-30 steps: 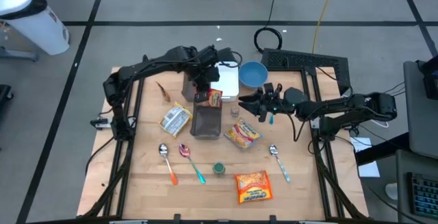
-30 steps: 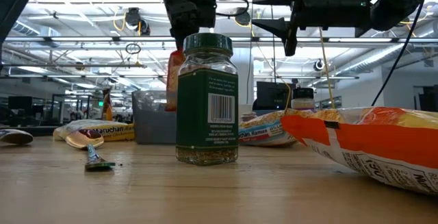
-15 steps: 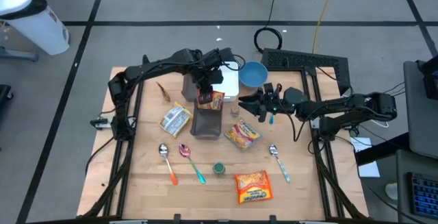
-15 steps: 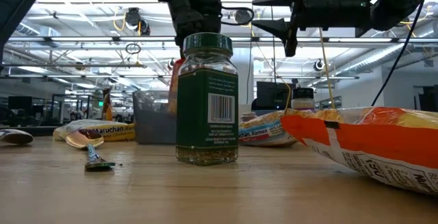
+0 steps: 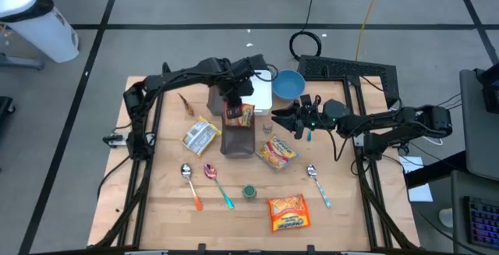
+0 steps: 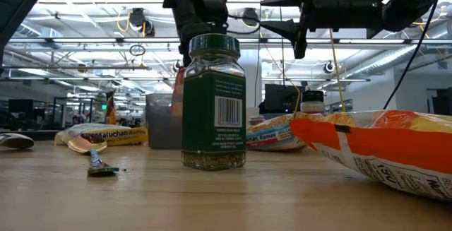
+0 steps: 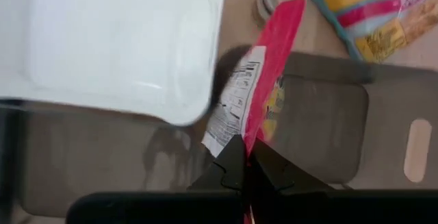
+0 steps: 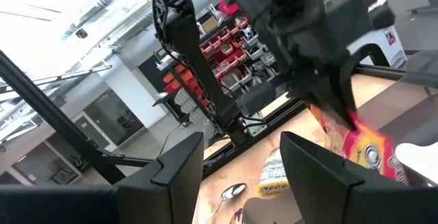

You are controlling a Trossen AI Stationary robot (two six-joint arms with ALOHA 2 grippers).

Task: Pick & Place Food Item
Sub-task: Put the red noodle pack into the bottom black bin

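Left gripper (image 7: 245, 164) pinching red packet (image 7: 268, 90).
We see it hang above the grey bin (image 5: 236, 139); right gripper (image 5: 290, 120) waits open beside the bowl (image 5: 288, 84).

left arm reaching across mid-surface, left gripper (image 5: 235, 108) pointing down, fingers pinched together, right arm stretched in from right, right gripper (image 5: 283, 119) raised, fingers apart, holding nothing

On the counter (image 5: 156, 200), a bin (image 5: 236, 136) sits mid-counter with a tray (image 5: 260, 93) just beyond it and a bowl (image 5: 288, 84) right of the tray. A noodle packet (image 5: 199, 136) lies left of the bin, another packet (image 5: 276, 151) right of it. Nearer lie three spoons (image 5: 189, 178), a jar (image 5: 249, 192) and a bag (image 5: 288, 211).
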